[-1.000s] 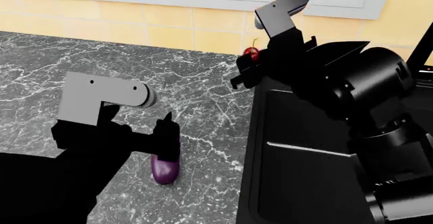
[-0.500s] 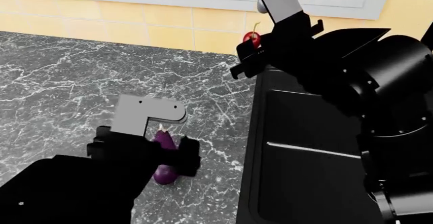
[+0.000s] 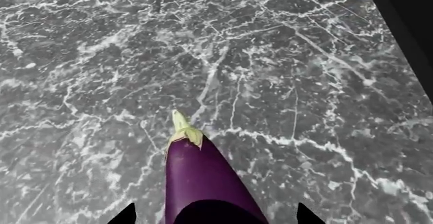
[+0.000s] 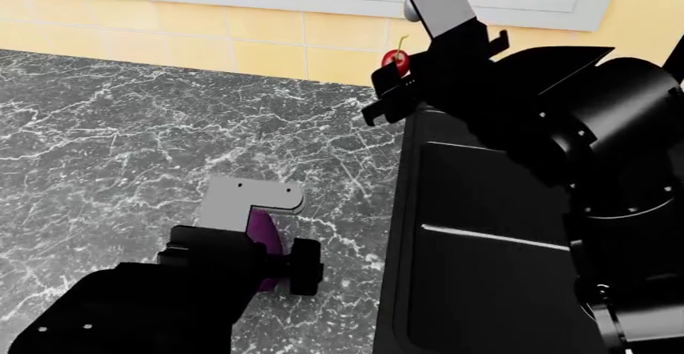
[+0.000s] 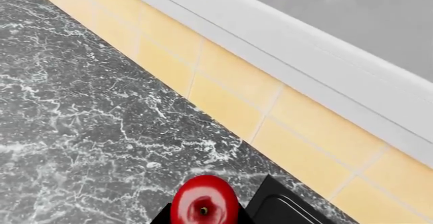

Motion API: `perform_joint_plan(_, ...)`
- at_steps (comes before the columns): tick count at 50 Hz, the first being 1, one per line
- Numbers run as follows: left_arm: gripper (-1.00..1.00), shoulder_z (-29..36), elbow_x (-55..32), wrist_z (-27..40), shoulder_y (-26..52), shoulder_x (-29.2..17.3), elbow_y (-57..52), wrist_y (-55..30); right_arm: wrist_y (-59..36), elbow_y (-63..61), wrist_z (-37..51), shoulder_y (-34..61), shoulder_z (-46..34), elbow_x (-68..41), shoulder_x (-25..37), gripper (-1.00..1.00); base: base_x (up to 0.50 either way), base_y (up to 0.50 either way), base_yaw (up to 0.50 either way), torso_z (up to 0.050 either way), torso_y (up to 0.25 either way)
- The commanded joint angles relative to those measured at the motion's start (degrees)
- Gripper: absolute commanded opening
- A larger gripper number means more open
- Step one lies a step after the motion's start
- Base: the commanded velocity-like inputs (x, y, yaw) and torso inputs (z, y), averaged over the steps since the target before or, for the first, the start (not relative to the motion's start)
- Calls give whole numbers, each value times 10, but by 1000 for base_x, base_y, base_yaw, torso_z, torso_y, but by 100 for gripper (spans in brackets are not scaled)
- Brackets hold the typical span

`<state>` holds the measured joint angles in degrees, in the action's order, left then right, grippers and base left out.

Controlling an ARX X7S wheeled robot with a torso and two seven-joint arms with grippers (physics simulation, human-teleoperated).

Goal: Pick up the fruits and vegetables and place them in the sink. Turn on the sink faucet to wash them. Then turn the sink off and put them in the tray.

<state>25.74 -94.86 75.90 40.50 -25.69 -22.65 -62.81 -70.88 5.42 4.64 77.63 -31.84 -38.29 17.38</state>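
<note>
One eggplant (image 3: 203, 183) between left hand (image 4: 267, 262) fingers, grip uncertain; one cherry (image 4: 396, 60) clenched in right hand (image 4: 398, 90)

This is a kitchen. A dark marble counter (image 4: 160, 130) runs along a wall of yellow tiles (image 4: 267, 42), and a big black sink (image 4: 481, 242) sits in it. An eggplant (image 3: 203, 178) and a cherry (image 5: 204, 204) are there too.
</note>
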Motion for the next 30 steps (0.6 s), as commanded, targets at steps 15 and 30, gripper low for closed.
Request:
perform_joint_plan(15,-100,7,18,-22,9,-14,-21,-1,11,4,0,-3,-4,1,1,-100,1,0,0,0,0)
perform_joint_plan(30,-100,-14,81,-120,147,-64,-69,-33,-19,-63,27,-37,25,-23,37,-100,0,0,0,0,0)
